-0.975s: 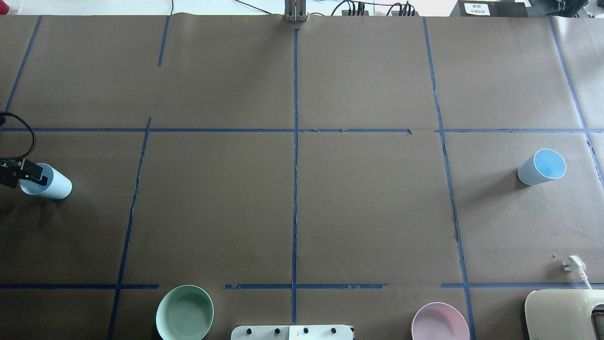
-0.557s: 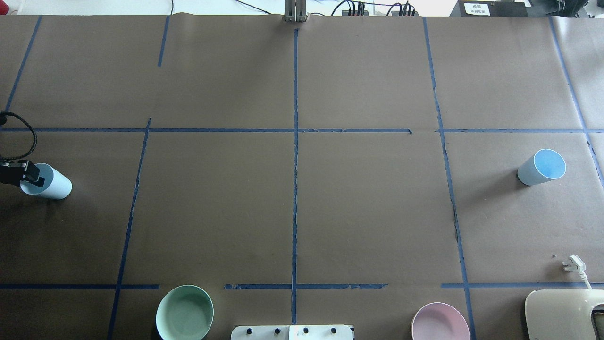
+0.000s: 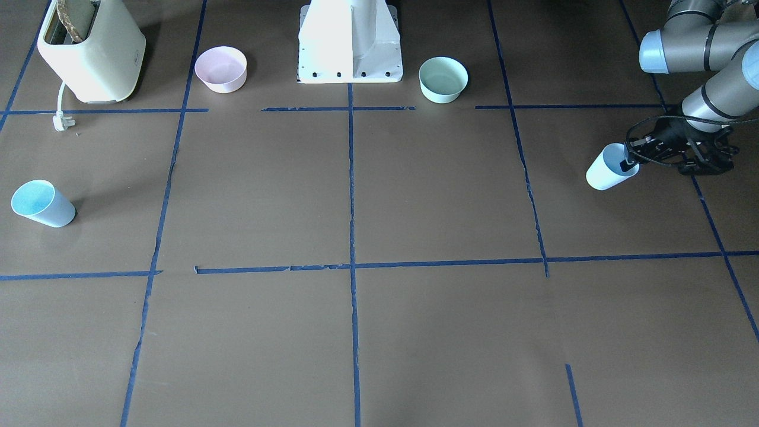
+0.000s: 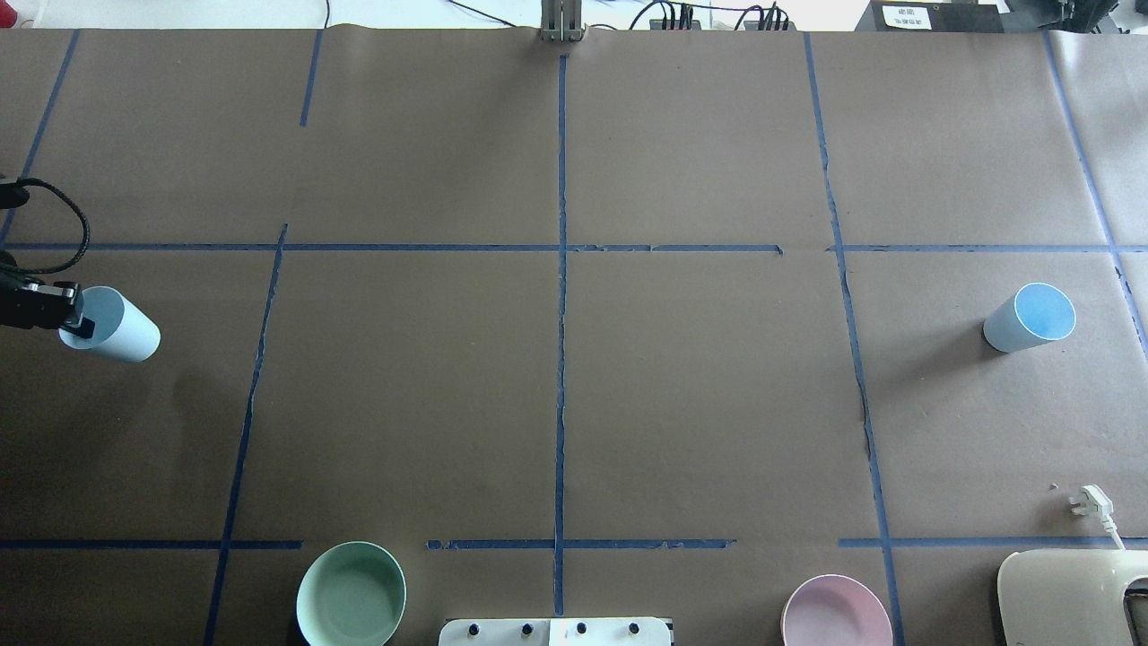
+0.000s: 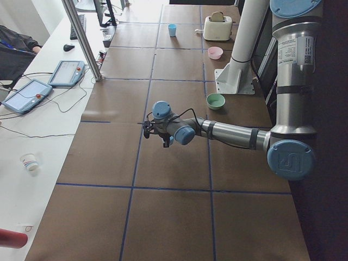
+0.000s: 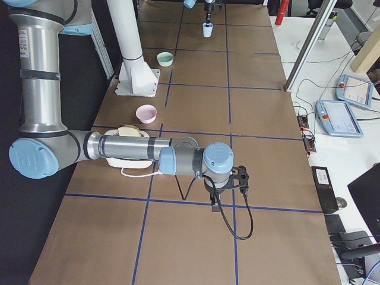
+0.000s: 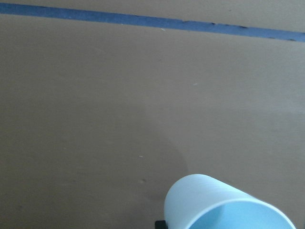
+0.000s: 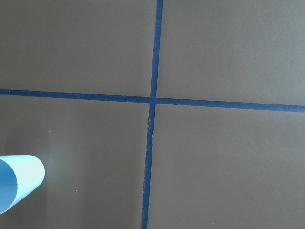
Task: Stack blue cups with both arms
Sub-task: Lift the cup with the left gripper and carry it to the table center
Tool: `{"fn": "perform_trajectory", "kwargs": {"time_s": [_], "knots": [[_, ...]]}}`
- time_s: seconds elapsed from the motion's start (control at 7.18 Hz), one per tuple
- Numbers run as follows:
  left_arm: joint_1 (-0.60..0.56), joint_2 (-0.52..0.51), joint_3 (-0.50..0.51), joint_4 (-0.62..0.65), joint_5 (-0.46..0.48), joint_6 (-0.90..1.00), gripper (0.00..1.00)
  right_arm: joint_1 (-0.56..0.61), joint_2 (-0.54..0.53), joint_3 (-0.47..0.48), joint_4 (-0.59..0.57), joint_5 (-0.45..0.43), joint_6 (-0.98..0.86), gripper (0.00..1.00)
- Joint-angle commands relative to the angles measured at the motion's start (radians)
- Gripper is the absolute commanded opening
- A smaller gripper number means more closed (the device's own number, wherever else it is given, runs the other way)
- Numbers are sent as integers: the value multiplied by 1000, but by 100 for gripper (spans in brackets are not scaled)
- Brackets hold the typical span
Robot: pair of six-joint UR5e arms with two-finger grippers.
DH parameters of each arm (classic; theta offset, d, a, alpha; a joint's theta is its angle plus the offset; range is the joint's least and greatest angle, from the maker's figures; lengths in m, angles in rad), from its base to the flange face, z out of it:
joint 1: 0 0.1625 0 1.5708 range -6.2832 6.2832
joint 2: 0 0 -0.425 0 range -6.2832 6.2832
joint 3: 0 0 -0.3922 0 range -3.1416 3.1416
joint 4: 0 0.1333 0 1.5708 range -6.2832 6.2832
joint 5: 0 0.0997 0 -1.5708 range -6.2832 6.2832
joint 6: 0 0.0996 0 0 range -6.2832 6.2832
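Note:
One pale-blue cup hangs tilted in my left gripper, which is shut on its rim at the table's far left. The cup is off the table, with its shadow apart below it. It also shows in the front view and at the bottom of the left wrist view. The second blue cup stands alone at the right, also seen in the front view and at the right wrist view's left edge. My right gripper shows only in the right side view; it is empty, but I cannot tell whether it is open or closed.
A mint-green bowl and a pink bowl sit near the robot's white pedestal. A cream toaster with a loose white plug is at the near right corner. Blue tape lines cross the brown table.
My left gripper has lifted its blue cup off the table and moved it a little right and away. The cup's shadow has separated from it. The right cup has not moved.

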State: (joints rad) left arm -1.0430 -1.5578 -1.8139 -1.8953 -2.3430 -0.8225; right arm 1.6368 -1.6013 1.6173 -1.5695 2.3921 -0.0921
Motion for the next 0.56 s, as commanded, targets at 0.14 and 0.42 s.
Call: {"fn": "perform_trajectory", "kwargs": {"time_s": [0.14, 0.42], "knots": [[128, -341, -84, 290, 14, -343, 0, -3, 3, 6, 0, 1, 0, 100], [378, -575, -11, 323, 205, -629, 0, -3, 4, 30, 2, -1, 3, 100]]}}
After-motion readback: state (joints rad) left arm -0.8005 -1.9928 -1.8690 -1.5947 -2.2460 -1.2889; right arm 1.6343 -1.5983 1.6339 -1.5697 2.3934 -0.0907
